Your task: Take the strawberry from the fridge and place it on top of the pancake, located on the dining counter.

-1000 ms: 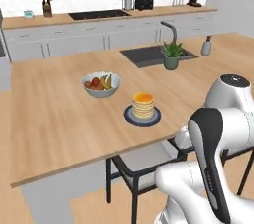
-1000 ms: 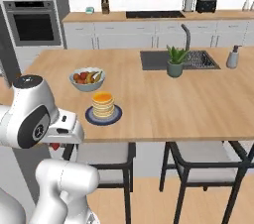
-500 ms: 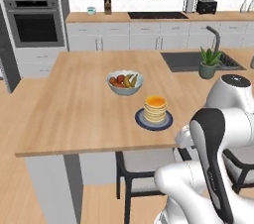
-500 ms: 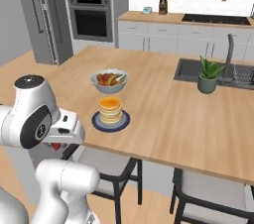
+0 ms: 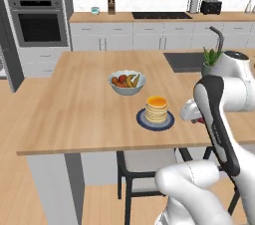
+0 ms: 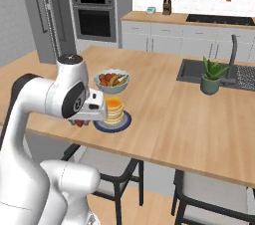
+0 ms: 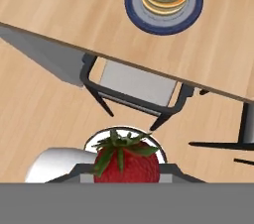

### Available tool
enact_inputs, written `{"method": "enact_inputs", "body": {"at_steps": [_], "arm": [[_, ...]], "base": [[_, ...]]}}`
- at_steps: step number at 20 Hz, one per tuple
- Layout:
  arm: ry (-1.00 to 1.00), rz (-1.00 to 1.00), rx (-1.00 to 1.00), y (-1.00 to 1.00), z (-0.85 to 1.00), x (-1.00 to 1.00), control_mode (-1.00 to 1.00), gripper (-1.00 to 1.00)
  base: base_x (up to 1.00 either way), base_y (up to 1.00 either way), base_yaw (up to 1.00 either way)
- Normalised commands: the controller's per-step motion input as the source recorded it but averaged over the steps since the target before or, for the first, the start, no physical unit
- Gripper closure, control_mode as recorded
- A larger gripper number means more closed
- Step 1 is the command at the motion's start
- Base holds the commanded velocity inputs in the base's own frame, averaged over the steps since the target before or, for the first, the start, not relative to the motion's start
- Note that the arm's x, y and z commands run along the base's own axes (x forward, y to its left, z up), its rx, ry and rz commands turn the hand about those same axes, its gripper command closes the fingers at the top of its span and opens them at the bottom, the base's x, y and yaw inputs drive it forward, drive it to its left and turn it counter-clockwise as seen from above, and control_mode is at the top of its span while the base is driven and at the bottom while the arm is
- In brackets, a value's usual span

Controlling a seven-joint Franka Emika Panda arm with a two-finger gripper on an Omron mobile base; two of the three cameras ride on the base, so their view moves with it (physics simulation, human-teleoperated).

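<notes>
Base has swung round since half a second ago, so the whole view shifted; oven and fridge (image 6: 50,15) now sit at 10 o'clock in the right view. The counter (image 5: 74,109) holds the bowl (image 5: 127,82), with the pancake (image 5: 156,109) at its 5 o'clock. The gripper (image 6: 79,122) hangs off the near edge, pinching the strawberry (image 7: 127,163).
</notes>
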Motion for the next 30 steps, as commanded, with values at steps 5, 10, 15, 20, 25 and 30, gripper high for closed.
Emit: {"method": "enact_inputs", "body": {"at_steps": [5, 10, 15, 20, 25, 30], "arm": [[0.23, 0.0, 0.02, -0.04, 0.08, 1.0, -1.0, 1.0], [0.26, 0.0, 0.0, 0.0, -0.06, 1.0, -1.0, 1.0], [0.25, 0.0, 0.0, 0.0, -0.13, 1.0, -1.0, 1.0], [0.16, 0.0, 0.0, 0.0, -0.29, 0.92, -1.0, 1.0], [0.11, 0.0, 0.0, 0.0, -0.37, 0.78, -1.0, 1.0], [0.02, 0.0, -0.01, 0.0, -0.36, 0.65, -1.0, 1.0]], "base": [[0.0, 0.0, 0.0], [0.0, 0.0, 0.0], [0.0, 0.0, 0.0], [0.0, 0.0, 0.0], [0.0, 0.0, 0.0], [0.0, 0.0, 0.0]]}}
